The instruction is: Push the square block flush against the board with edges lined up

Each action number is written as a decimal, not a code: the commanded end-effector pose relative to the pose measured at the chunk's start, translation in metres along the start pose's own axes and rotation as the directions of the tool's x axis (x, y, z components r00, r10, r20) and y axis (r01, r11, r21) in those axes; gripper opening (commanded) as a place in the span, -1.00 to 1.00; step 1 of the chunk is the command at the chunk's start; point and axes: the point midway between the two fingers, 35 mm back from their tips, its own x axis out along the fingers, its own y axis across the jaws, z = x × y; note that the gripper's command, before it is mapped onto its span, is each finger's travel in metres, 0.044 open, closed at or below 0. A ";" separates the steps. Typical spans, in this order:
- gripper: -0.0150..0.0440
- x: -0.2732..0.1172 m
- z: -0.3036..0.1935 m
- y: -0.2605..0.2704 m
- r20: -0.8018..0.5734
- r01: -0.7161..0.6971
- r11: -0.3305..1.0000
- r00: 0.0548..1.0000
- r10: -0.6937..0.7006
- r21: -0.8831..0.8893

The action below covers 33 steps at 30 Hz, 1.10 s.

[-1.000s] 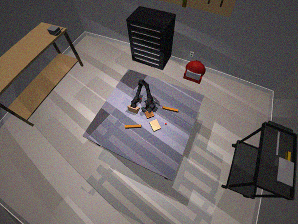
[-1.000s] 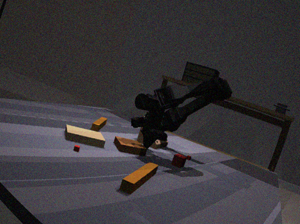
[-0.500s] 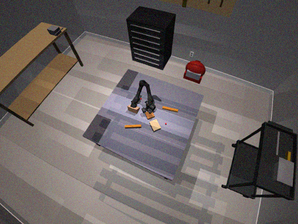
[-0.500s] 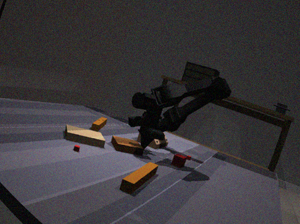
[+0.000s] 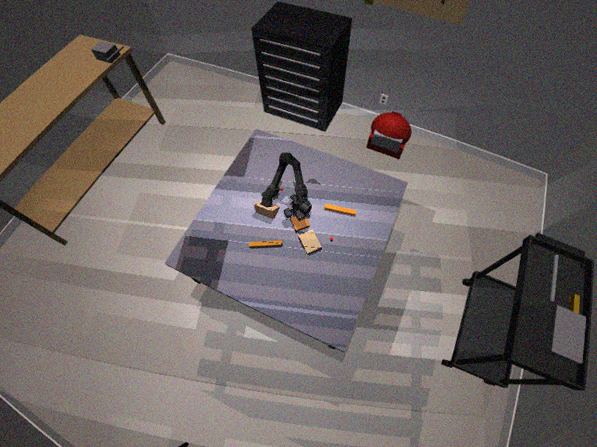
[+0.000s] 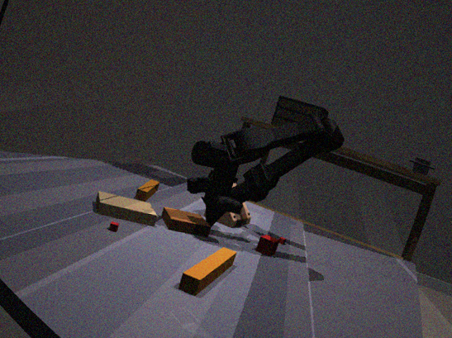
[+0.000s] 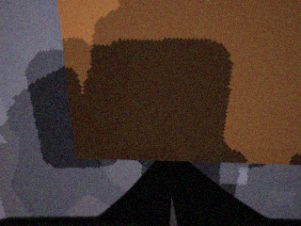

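The square block (image 5: 300, 223) (image 6: 185, 222) (image 7: 263, 94) is orange-brown and lies flat on the table. The board (image 5: 310, 242) (image 6: 125, 208) is pale tan and lies flat beyond the block's far side. A narrow gap shows between them in the top and exterior views, and their facing sides look nearly parallel. My gripper (image 6: 211, 222) (image 7: 169, 161) is shut and empty. Its fingertips are down at the block's side facing away from the board, at or very near that side; exact contact is unclear. In the top view the wrist hides the fingertips.
An orange bar (image 5: 265, 243) (image 6: 147, 189) and another orange bar (image 5: 340, 209) (image 6: 207, 271) lie on either side. A tan wooden piece (image 5: 267, 209) (image 6: 234, 218) is beside the arm. A small red cube (image 5: 331, 239) (image 6: 113, 226) lies near the board; a larger red cube (image 6: 267, 244) lies near the arm.
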 end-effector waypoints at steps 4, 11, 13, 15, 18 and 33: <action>-0.49 0.001 0.007 -0.001 0.000 0.003 1.000 1.000 -0.003 -0.002; -0.49 0.001 0.013 -0.001 0.000 0.003 1.000 1.000 -0.003 -0.003; -0.49 0.001 0.014 -0.001 0.001 0.003 1.000 1.000 -0.003 -0.003; -0.49 0.001 0.016 -0.001 0.001 0.003 1.000 1.000 -0.003 -0.003; -0.49 0.001 0.018 -0.001 0.001 0.003 1.000 1.000 -0.003 -0.003; -0.49 0.001 0.031 -0.002 0.001 0.003 1.000 1.000 -0.003 -0.003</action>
